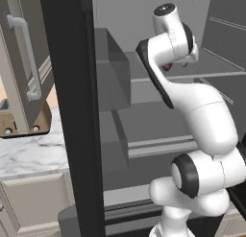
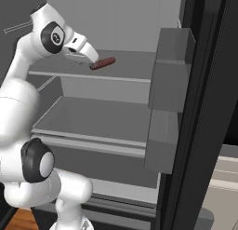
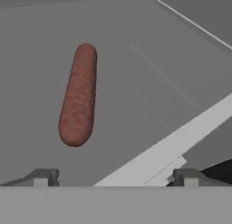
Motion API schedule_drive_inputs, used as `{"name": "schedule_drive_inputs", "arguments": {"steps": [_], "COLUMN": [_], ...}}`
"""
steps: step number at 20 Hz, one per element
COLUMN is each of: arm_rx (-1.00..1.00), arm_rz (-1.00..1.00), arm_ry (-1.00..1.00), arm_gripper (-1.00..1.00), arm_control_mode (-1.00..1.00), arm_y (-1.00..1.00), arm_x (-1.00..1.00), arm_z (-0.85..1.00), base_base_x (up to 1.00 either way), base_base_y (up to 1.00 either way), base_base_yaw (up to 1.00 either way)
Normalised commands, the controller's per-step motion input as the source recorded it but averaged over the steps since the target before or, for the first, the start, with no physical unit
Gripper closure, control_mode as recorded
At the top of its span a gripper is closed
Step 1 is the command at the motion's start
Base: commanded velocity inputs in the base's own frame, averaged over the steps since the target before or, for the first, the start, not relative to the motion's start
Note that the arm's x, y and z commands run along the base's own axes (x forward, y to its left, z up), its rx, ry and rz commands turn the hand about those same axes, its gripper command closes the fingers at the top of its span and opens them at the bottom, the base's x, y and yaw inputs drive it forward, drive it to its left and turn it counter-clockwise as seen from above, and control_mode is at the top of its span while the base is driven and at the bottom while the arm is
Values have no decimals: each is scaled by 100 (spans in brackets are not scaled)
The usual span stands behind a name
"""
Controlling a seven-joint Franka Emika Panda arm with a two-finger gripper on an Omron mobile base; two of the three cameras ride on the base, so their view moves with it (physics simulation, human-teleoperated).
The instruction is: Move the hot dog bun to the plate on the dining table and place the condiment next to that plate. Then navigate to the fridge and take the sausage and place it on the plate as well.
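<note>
We see the fridge [image 2: 204,108] standing open, its black door edge framing a pale grey inside with several shelves. On the upper shelf [image 2: 135,68] lies the sausage [image 2: 102,63], a thin reddish-brown cylinder resting flat, towards the front of that shelf and well left of the grey door bins [image 2: 169,75]. In the left base view only a small reddish bit of the sausage [image 1: 166,66] shows beside the arm's wrist.

Our arm reaches into the fridge at the height of the upper shelf. The claw [image 2: 91,58] sits just beside the near end of the sausage in the right base view; from there we cannot tell whether it touches it. From the hand view the claw [image 3: 115,175] is spread wide, its two dark fingertips [image 3: 43,177] far apart at the bottom, with nothing between them. The sausage [image 3: 79,95] lies ahead of the claw on the bare grey shelf, nearer the left tip than the right, its long axis running roughly away from the hand. It is apart from both tips there.

To the left of the fridge, a marble bench [image 1: 29,154] runs over pale cabinet fronts, with a grey curved handle [image 1: 24,53] on a tall panel above it.
</note>
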Motion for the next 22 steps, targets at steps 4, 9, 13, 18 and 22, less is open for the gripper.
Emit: {"name": "schedule_drive_inputs", "arguments": {"steps": [4, 9, 13, 18, 22], "arm_rx": [1, 6, 8, 3, 9], "arm_rz": [0, 0, 0, 2, 2], "arm_ry": [0, 0, 0, -1, -7], "arm_gripper": [-100, -100, -100, -100, 100], "arm_control_mode": [-100, -100, -100, -100, -100], "arm_y": [-18, -8, 0, -1, -11], "arm_x": [63, 71, 63, 20, 0], "arm_z": [-25, -12, -8, -27, -40], "base_base_x": [0, 0, 0, 0, 0], "base_base_y": [0, 0, 0, 0, 0], "base_base_yaw": [0, 0, 0, 0, 0]}}
